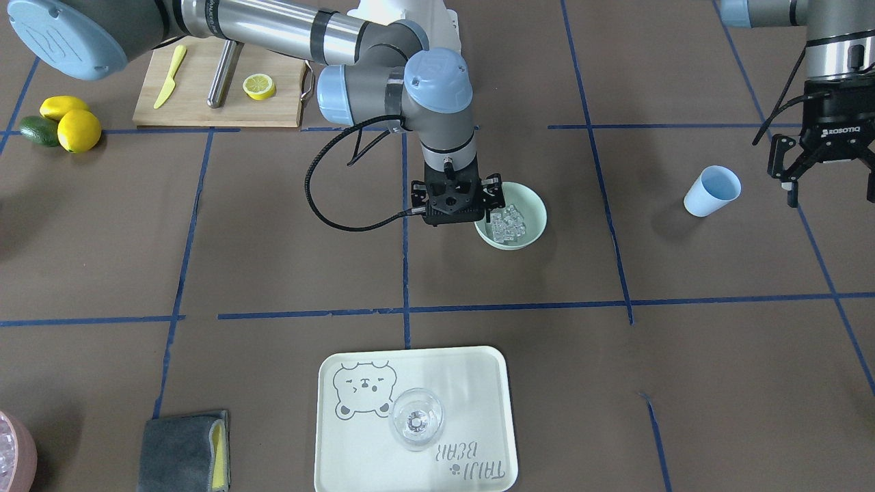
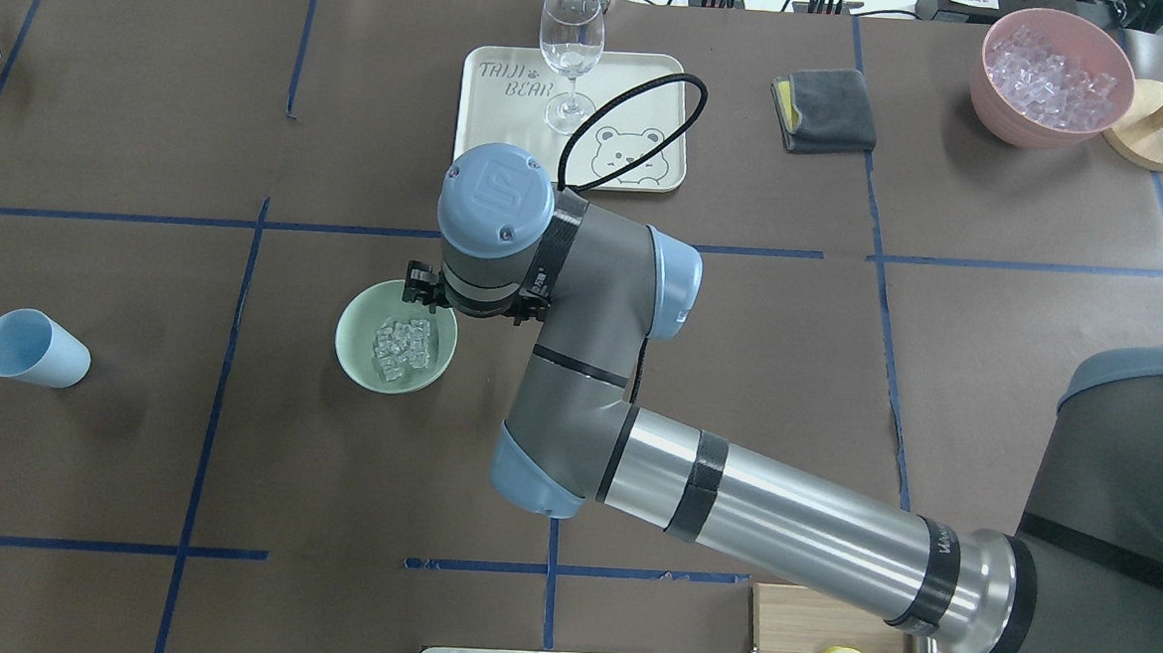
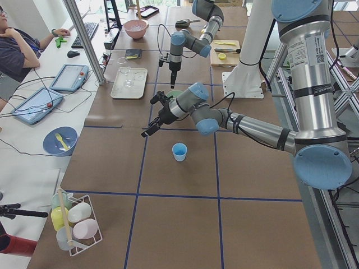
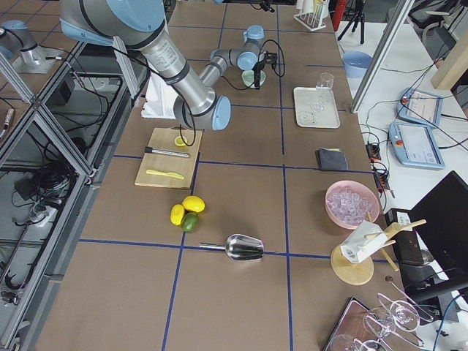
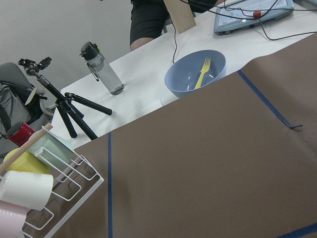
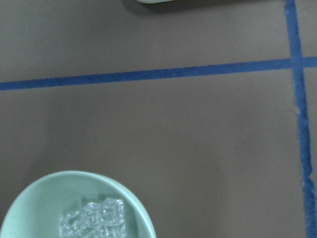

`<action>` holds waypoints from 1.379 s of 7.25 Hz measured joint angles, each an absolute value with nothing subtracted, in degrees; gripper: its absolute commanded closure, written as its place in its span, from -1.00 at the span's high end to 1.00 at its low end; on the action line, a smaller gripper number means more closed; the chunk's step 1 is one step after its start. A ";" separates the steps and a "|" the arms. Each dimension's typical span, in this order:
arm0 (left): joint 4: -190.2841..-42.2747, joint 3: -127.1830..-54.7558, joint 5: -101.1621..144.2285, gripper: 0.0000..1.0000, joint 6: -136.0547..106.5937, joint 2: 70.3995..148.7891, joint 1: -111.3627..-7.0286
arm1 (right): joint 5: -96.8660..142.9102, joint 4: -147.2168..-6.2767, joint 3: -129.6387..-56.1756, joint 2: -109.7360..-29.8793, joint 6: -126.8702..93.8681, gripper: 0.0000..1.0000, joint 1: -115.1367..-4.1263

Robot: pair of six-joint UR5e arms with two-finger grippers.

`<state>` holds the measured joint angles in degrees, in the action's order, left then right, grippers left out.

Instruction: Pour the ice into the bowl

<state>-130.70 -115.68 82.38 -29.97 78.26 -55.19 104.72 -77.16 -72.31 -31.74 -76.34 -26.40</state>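
Observation:
The pale mint-green bowl (image 1: 538,206) stands mid-table with a heap of clear ice (image 1: 506,224) inside it. It also shows in the overhead view (image 2: 358,317) with the ice (image 2: 402,349), and in the right wrist view (image 6: 34,198). My right gripper (image 1: 456,205) points down over the bowl's rim on the robot's right side. Its fingers are open. My left gripper (image 1: 827,181) hangs open and empty beside a light blue cup (image 1: 711,191).
A cream tray (image 1: 478,383) holds a clear wine glass (image 1: 416,419). A pink bowl (image 2: 992,84) of ice and a grey cloth (image 2: 824,110) lie at the far right. A cutting board (image 1: 205,102) with a lemon slice, whole lemons (image 1: 76,128) and a metal scoop (image 4: 243,247) lie on the robot's right.

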 measured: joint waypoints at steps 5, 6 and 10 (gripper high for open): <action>-116.55 -113.86 98.79 1.00 -24.45 87.38 -65.95 | 102.76 -73.48 -65.53 -29.49 -76.05 -1.00 -23.79; -116.26 -112.84 101.06 1.00 -23.62 87.60 -67.25 | 102.72 -73.42 -65.42 -29.47 -75.73 -1.00 -23.82; -116.05 -107.63 114.63 1.00 -18.35 87.97 -74.69 | 103.78 -73.62 -68.45 -29.71 -75.76 -1.00 -24.83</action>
<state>-116.05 -107.63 114.63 -18.35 87.97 -74.69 103.78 -73.62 -68.45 -29.71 -75.76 -24.83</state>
